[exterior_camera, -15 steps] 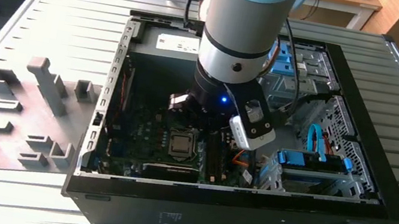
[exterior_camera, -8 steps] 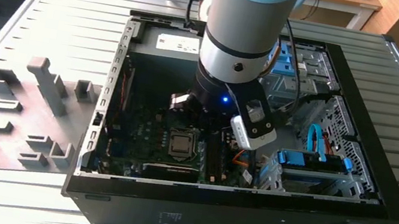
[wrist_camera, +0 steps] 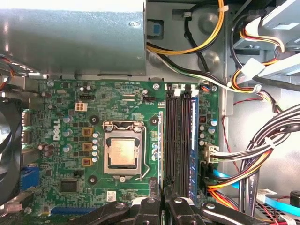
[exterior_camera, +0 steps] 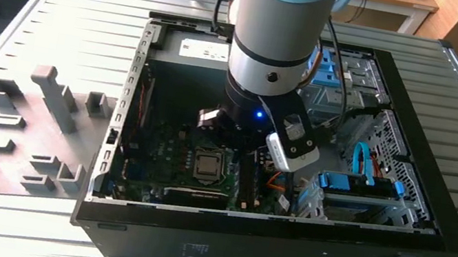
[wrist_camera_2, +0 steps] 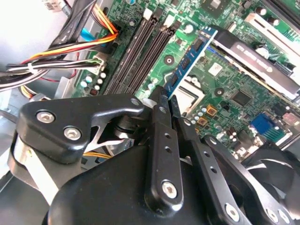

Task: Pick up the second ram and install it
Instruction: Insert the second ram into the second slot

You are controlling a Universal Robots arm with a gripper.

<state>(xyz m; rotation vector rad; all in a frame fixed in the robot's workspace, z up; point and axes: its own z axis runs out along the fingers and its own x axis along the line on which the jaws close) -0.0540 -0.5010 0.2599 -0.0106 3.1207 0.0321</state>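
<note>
Pincer [wrist_camera_2: 169,104] — slim green second ram [wrist_camera_2: 190,58]

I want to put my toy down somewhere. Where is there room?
The ribbed metal table is bare between the computer case and the grey holder blocks. Inside the case it is crowded: the arm, the circuit board and bundled cables.

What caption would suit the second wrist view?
Gripper fingers pinch the second ram edge-on above the motherboard, beside its dark memory slots.
</note>
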